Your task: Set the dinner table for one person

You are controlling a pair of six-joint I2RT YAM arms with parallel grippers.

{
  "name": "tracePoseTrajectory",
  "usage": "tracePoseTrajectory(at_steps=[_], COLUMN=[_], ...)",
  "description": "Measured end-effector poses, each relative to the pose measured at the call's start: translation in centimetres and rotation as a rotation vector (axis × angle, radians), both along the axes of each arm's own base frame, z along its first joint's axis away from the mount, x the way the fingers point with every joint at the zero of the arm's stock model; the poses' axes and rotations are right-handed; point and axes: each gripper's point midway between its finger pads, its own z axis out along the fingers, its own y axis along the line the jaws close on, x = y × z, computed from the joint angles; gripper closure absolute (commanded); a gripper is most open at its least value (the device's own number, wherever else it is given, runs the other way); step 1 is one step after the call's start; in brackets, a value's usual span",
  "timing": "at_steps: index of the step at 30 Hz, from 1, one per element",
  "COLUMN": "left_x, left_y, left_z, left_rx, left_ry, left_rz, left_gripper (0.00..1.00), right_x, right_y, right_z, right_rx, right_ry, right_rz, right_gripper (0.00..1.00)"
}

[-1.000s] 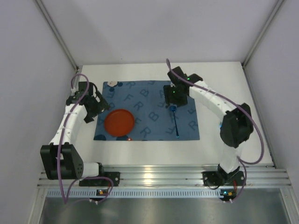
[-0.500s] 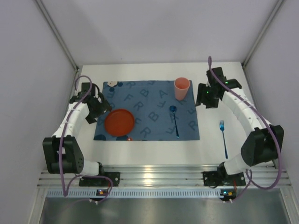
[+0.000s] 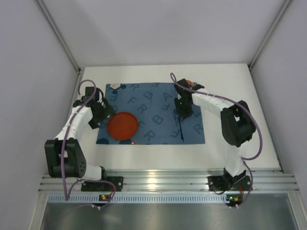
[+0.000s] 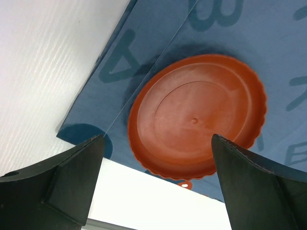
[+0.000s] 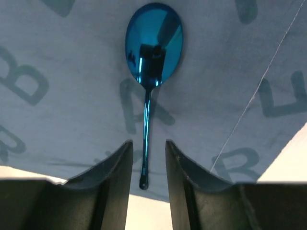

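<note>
1. White and matte, the dinner table (image 3: 230, 143) spanned the booth floor. It was a stiff, fixed slab that needed no grasping.
2. On its blue placemat (image 3: 148, 132) lay a plate (image 3: 122, 125) and a spoon (image 5: 153, 43). The spoon looked light, stiff and slick, best pinched mid-handle.
3. There the right gripper (image 5: 147, 143) straddled the handle, narrowly parted and holding nothing. The left gripper (image 4: 157, 139) gaped wide over the plate.
4. Half a second before, the right arm had been beyond the mat's right edge and a fork lay on bare table. That fork no longer showed.
</note>
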Motion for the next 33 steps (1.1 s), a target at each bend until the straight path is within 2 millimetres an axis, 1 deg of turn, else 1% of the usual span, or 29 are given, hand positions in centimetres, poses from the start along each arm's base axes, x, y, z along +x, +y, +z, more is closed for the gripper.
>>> tracePoseTrajectory(at_steps=[2,6,11,13,15,18,19,21,23,26,28,30,32,33], left_x=[-0.6,-1.7,-2.7,-3.0,-3.0,-2.8,-2.7,-2.5,-2.1,-1.6,-1.7,-1.9,-2.2,-2.4], left_y=[0.0,0.0,0.3,0.5,0.6,0.7,0.6,0.5,0.3,0.0,0.0,0.1,0.3,0.4], left_z=[-0.7,-2.0,-2.8,-2.9,-3.1,-3.3,-3.4,-3.5,-3.7,-4.4,-5.1,-5.6,-6.0,-6.2], left_rx=[0.0,-0.001,0.002,0.003,0.003,0.001,-0.002,-0.005,-0.019,-0.034,-0.036,-0.031,-0.021,-0.016], left_ry=[0.021,0.06,0.082,0.083,0.08,0.067,0.06,0.053,0.038,0.035,0.046,0.058,0.07,0.075], left_rz=[0.0,0.0,0.004,0.008,0.009,0.008,0.007,0.004,-0.003,-0.009,-0.011,-0.008,-0.003,0.0], left_gripper=[0.02,0.03,0.09,0.14,0.24,0.34,0.38,0.42,0.44,0.44,0.44,0.45,0.49,0.5], right_x=[0.8,2.3,3.6,3.9,4.1,4.1,4.1,4.1,4.0,3.8,3.7,3.8,3.7,3.6], right_y=[0.1,0.4,0.8,0.9,1.0,0.9,0.9,0.9,0.6,0.5,0.5,0.5,0.3,0.1], right_z=[-0.8,-1.7,-2.7,-2.8,-2.9,-2.9,-2.9,-2.9,-2.7,-1.7,-0.4,1.5,3.4,4.1], right_rx=[-0.022,-0.047,-0.065,-0.069,-0.07,-0.075,-0.076,-0.08,-0.088,-0.084,-0.073,-0.054,-0.035,-0.029], right_ry=[-0.005,-0.014,-0.019,-0.023,-0.028,-0.03,-0.03,-0.032,-0.028,-0.036,-0.056,-0.09,-0.122,-0.132], right_rz=[0.001,0.006,0.015,0.02,0.023,0.029,0.03,0.029,0.027,0.026,0.025,0.021,0.016,0.011], right_gripper=[0.66,0.66,0.67,0.68,0.68,0.68,0.68,0.68,0.67,0.66,0.65,0.64,0.64,0.64])
